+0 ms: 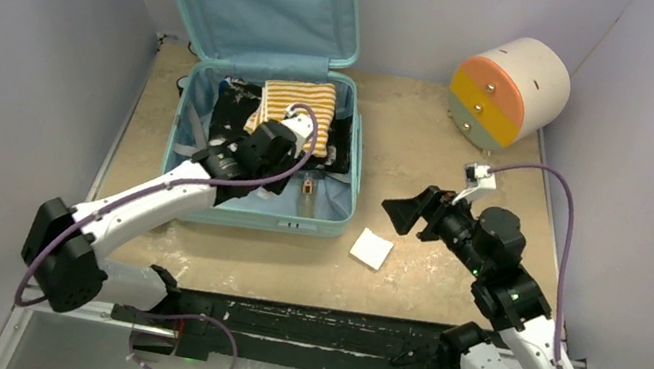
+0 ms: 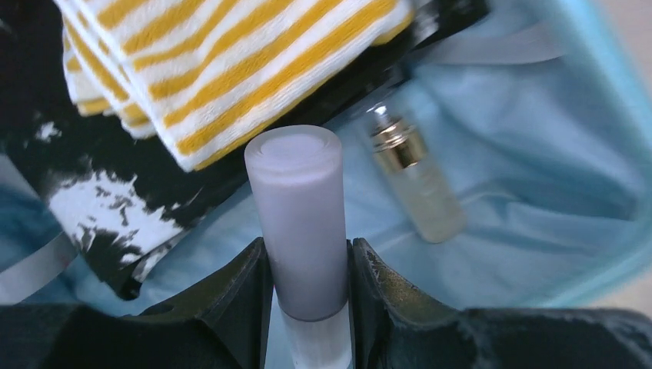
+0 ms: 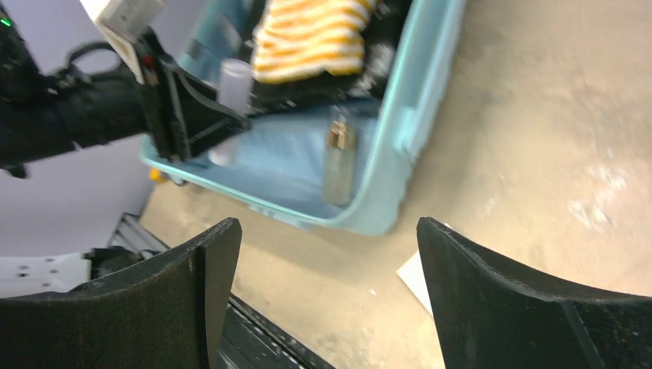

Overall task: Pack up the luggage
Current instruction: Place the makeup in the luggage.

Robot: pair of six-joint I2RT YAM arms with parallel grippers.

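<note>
The tan, scuffed worktop point(image 1: 428, 162) carries the open pale teal luggage point(image 1: 295, 227) on its left half, the base flat on the board and the lid raised at the far edge. A round cream drawer unit point(image 1: 512, 90) sits at the far right corner, well apart. A small white square point(image 1: 372, 248) lies flat just off the luggage's near right corner.

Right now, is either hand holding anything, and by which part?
The left hand clamps a pale lilac tube around its lower half; the right hand is open and empty.
</note>
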